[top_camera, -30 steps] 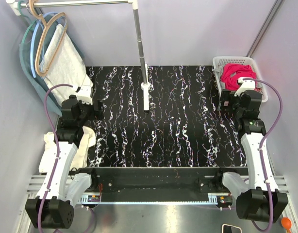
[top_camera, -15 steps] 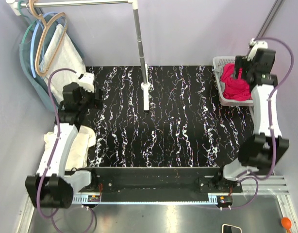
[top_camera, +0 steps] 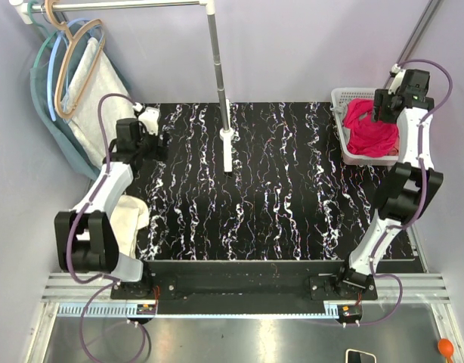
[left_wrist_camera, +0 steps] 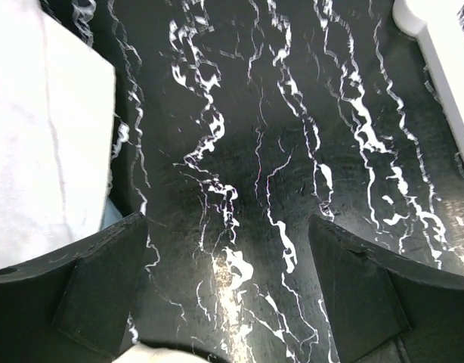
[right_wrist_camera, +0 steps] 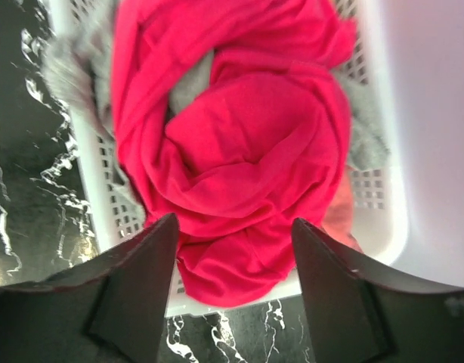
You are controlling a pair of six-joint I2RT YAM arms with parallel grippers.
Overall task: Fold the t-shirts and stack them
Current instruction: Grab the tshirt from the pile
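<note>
A crimson red t-shirt (right_wrist_camera: 247, 151) lies bunched in the white basket (right_wrist_camera: 92, 162) at the table's back right, on top of a grey t-shirt (right_wrist_camera: 188, 85). My right gripper (right_wrist_camera: 232, 223) hovers open just above the red t-shirt (top_camera: 366, 132), one finger on each side of its near fold, gripping nothing. A cream-white t-shirt (top_camera: 130, 218) lies folded at the front left edge. My left gripper (left_wrist_camera: 226, 223) is open over bare black marble at the back left (top_camera: 158, 138), holding nothing.
A white stand (top_camera: 227, 147) with a metal pole rises from the table's back middle; its base (left_wrist_camera: 443, 53) shows in the left wrist view. Hangers with a pale cloth (top_camera: 96, 91) and a teal garment (top_camera: 54, 140) hang at the back left. The pale cloth (left_wrist_camera: 43, 136) is just left of my left gripper.
The right arm swung up and back from beside the basket to above it. The left arm stretched forward toward the back left. Both grippers stayed open.
</note>
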